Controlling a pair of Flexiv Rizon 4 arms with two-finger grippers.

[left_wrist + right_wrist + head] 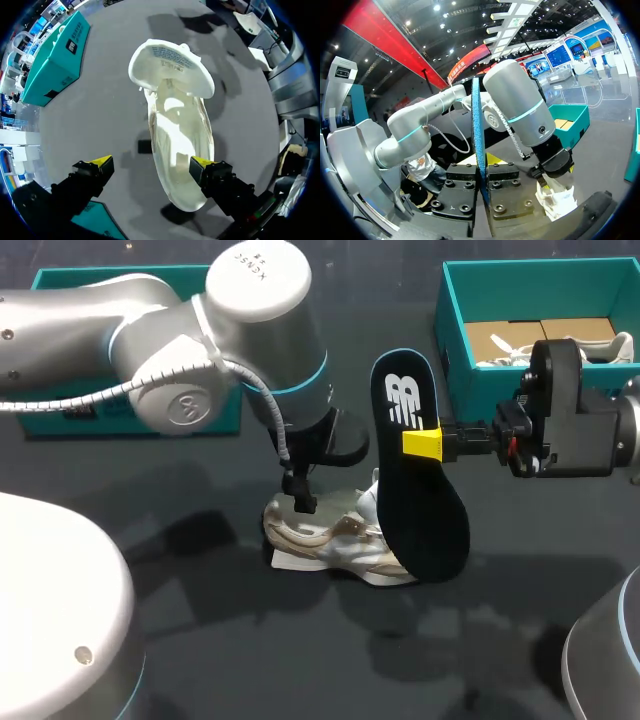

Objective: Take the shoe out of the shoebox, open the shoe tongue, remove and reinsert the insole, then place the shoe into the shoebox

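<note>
— Where do we stand, biggest things first?
— Our table [250, 660] carries everything. Our left arm [150, 330] reaches in from the left to the middle. Our right arm [590, 430] comes in from the right.
— And the boxes?
— The shoebox [450, 320] sits open at the far right, with paper and what looks like another shoe inside. A second open teal box [55, 60], as we judge it, stands at the far left, out of the working space.
— The shoe?
— The shoe [182, 150] rests on its sole in the middle of the table, well apart from the shoebox. Its tongue [170, 70] is folded out, so the mouth gapes for the insole.
— Who has the insole?
— Our right gripper [425, 443] is clamped on the insole [420, 510] at about mid-length. It holds it upright, with the lower end hanging high above the table. That hold leaves an end free to feed in, we think.
— And the left gripper?
— Our left gripper [150, 162] hangs over the heel end with its fingers spread wide and grips nothing. One finger is over the shoe's edge, the other off to the side above the table. We judge it is there to steady the shoe.
</note>
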